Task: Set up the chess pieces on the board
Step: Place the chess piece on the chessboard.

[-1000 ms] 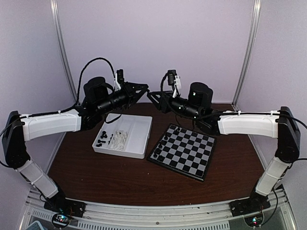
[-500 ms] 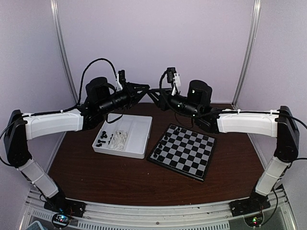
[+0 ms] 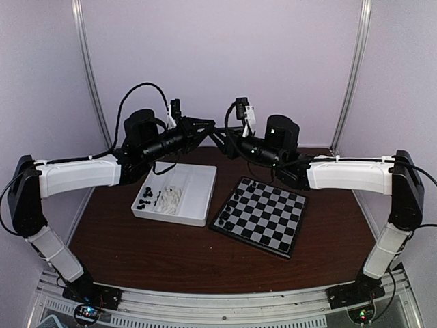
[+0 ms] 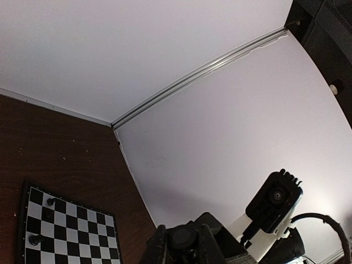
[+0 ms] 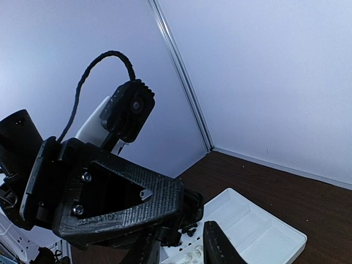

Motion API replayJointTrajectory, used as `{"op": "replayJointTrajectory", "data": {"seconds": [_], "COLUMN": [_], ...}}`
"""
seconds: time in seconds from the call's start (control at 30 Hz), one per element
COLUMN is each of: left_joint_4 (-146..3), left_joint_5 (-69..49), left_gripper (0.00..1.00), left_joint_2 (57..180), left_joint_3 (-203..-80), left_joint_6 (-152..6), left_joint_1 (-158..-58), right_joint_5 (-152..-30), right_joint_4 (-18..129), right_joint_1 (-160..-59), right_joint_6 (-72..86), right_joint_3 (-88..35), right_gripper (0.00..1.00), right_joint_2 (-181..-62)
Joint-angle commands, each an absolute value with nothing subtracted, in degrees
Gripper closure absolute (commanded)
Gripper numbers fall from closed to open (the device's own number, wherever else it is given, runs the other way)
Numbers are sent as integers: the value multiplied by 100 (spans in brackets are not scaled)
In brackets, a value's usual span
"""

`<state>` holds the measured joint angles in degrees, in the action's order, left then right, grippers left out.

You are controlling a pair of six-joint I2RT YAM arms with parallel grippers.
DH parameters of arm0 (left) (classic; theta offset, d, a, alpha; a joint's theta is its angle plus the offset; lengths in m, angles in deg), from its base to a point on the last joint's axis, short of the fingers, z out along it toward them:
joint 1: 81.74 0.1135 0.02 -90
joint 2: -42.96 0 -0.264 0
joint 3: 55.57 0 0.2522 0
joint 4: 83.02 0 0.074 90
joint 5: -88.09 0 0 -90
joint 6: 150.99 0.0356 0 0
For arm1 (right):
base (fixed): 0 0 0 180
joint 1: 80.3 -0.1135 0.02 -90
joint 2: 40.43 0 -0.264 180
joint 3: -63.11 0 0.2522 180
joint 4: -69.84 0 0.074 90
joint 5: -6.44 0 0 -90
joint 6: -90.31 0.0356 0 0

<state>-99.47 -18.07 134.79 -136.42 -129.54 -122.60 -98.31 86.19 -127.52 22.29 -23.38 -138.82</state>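
My left gripper [image 3: 210, 128] and right gripper [image 3: 220, 134] meet tip to tip in the air above the table's back. In the left wrist view the left gripper [image 4: 186, 246] is shut on a small black chess piece [image 4: 186, 237], whose round base faces the camera. The right gripper [image 5: 181, 254] has its fingers [image 5: 217, 247] apart, straddling the tip of the left gripper [image 5: 110, 203]. The board [image 3: 263, 217] lies below at centre right. A few black pieces [image 3: 251, 185] stand along its far and left edges, and two show in the left wrist view [image 4: 36, 240].
A white divided tray [image 3: 194, 188] lies left of the board, with black pieces [image 3: 145, 199] and white pieces [image 3: 169, 198] in its left compartments. It also shows in the right wrist view as the tray [image 5: 258, 231]. Pale walls and metal posts enclose the table.
Both grippers have risen a little and closed the gap between them. The right one has moved left until its fingers stand around the left gripper's tip.
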Motion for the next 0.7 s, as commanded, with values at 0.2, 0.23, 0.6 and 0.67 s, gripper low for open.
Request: {"op": "replayJointTrajectory", "data": {"seconds": [0.2,0.23,0.6,0.67], "left_joint_4": [-10239,-10239,-10240,-10239], "left_joint_5": [-1903,-1897,-1893,-1880], "left_gripper": [84,84,83,83], "left_joint_2": [13528,13525,13531,13524], "left_joint_3": [-13763,-13763,-13728,-13719], "left_joint_6": [-12965,-12963,-12981,-12985], "left_joint_1": [-12290,-12292,-12294,-12294], "right_joint_5": [-9611,-9611,-9511,-9468], "right_joint_4": [8852,8851,8913,8947], "right_joint_1": [-12750,-12750,-12742,-12747], "right_joint_6": [2092,2079,2044,2028], "right_joint_3": [-2256,-2255,-2176,-2135], "right_gripper": [66,65,77,75], "right_joint_2": [-13726,-13722,-13654,-13627]}}
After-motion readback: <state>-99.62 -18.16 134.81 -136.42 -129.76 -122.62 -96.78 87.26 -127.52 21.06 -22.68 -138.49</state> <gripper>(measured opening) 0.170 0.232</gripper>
